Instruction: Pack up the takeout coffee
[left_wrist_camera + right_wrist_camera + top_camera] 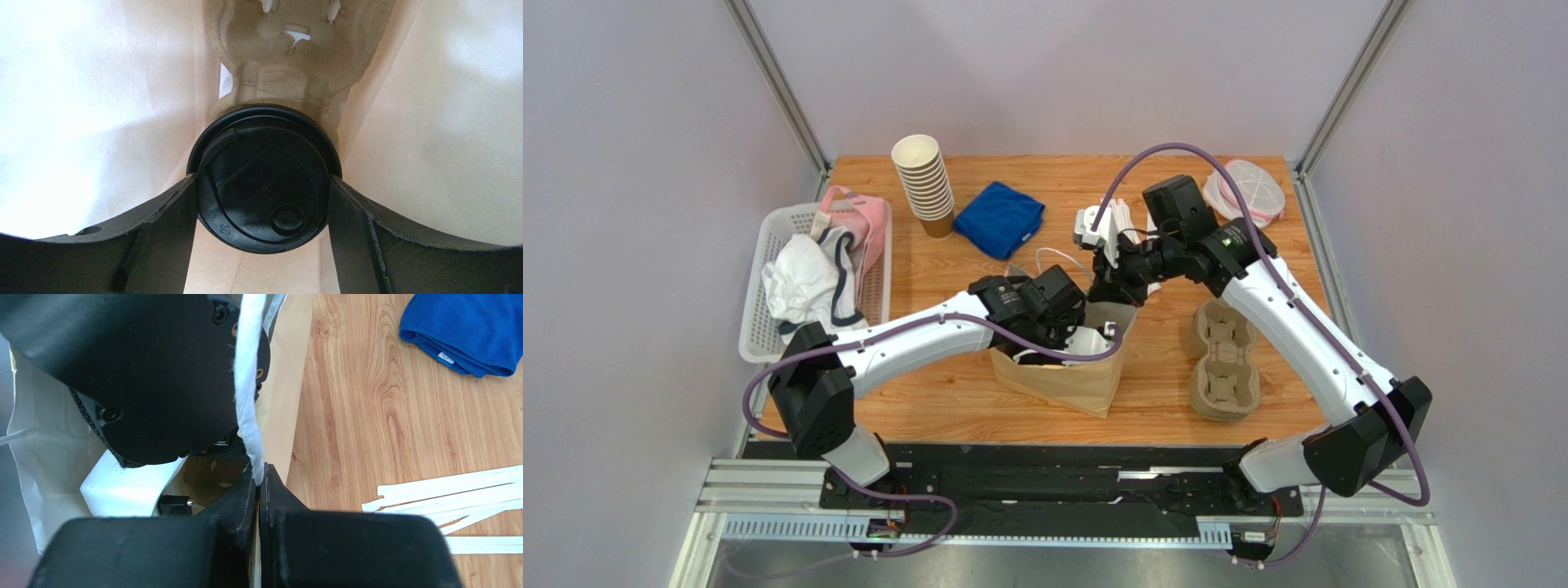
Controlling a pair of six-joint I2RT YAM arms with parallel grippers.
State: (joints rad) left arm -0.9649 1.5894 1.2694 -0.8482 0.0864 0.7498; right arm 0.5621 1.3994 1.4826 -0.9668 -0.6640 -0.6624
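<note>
Coffee [264, 171] at centre of left wrist view, deep inside bag [1069, 382], over carrier [294, 67]. Left gripper [263, 187] fingers [166, 233] clamp lid [248, 184] on 2 sides. Right gripper [258, 478] pinches bag handle. Probably light, paper wall soft, lid can pop; better hold just under lid.

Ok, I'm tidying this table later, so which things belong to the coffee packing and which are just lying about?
In the job: coffee cup, paper bag, cup tray in the bag.
Lying about: stack of paper cups, blue cloth, basket of cloths, spare cup trays.

Wooden table [1161, 368], paper bag [1071, 382], blue cloth [999, 218], carriers [1225, 363]
</note>
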